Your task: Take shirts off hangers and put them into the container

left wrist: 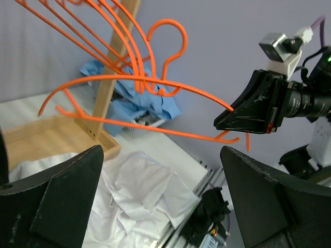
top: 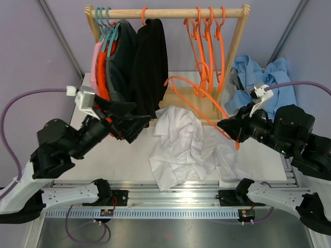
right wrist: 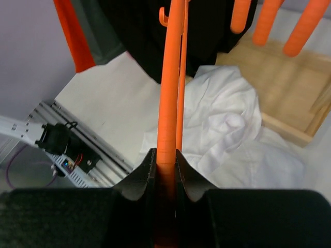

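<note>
My right gripper (top: 227, 126) (right wrist: 166, 165) is shut on the arm of a bare orange hanger (top: 199, 98) (left wrist: 155, 88) (right wrist: 170, 77), held in the air in front of the rack. Below it a white shirt (top: 178, 144) (left wrist: 139, 186) (right wrist: 227, 119) lies crumpled on the table. My left gripper (top: 139, 116) (left wrist: 163, 206) stands wide open over the shirt's left edge, with nothing between its fingers. On the rail's left end hang pink, orange, dark grey (top: 121, 57) and black (top: 150, 62) shirts. Light blue shirts (top: 258, 77) (left wrist: 150, 103) are heaped at the back right; the container is hidden under them.
Several empty orange hangers (top: 207, 46) hang at the right end of the wooden rail (top: 165, 13). Teal hangers (top: 106, 23) carry shirts at the left end. The rack's flat wooden base (left wrist: 31, 137) (right wrist: 289, 108) lies behind the white shirt. An aluminium rail (top: 165, 196) runs along the near edge.
</note>
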{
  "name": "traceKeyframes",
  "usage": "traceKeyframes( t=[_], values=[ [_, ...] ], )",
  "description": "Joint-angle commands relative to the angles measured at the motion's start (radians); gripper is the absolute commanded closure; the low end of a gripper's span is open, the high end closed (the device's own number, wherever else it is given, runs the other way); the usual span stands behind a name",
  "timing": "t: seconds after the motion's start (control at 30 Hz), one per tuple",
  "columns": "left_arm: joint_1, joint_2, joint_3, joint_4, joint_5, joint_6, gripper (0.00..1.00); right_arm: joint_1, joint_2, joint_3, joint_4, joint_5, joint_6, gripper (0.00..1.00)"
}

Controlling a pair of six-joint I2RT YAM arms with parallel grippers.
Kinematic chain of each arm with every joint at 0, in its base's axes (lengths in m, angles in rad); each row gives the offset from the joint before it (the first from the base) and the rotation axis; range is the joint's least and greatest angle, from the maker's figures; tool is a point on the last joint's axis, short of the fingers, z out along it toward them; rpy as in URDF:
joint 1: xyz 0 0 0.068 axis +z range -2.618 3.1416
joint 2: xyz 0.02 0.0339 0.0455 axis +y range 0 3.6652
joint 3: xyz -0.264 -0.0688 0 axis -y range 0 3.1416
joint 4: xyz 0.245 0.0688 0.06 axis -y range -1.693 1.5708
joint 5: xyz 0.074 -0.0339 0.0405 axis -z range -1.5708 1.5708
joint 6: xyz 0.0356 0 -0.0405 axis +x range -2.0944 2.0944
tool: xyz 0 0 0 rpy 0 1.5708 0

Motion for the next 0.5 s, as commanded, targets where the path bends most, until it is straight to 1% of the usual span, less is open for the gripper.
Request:
traceKeyframes(
  t=[0.0, 0.1, 0.13, 0.2, 0.3, 0.47],
  values=[
    [-0.003, -0.018, -0.054, 0.034, -0.108, 0.013, 0.01, 0.006, 0.063, 0.046, 0.140, 0.142, -0.076, 1.00],
    [-0.003, -0.015, -0.072, -0.018, -0.123, -0.016, 0.01, 0.006, 0.127, 0.066, 0.217, 0.215, -0.111, 1.00],
    [-0.003, -0.025, -0.097, -0.015, -0.123, -0.027, 0.01, 0.006, 0.143, 0.068, 0.266, 0.249, -0.116, 1.00],
    [-0.003, -0.039, -0.123, -0.014, -0.132, -0.035, 0.01, 0.004, 0.192, 0.092, 0.306, 0.280, -0.133, 1.00],
    [-0.003, -0.065, -0.161, -0.008, -0.143, -0.049, 0.01, 0.006, 0.265, 0.143, 0.372, 0.375, -0.154, 1.00],
    [-0.005, -0.084, -0.203, -0.009, -0.140, -0.069, 0.01, 0.006, 0.397, 0.239, 0.436, 0.395, -0.174, 1.00]
  ],
)
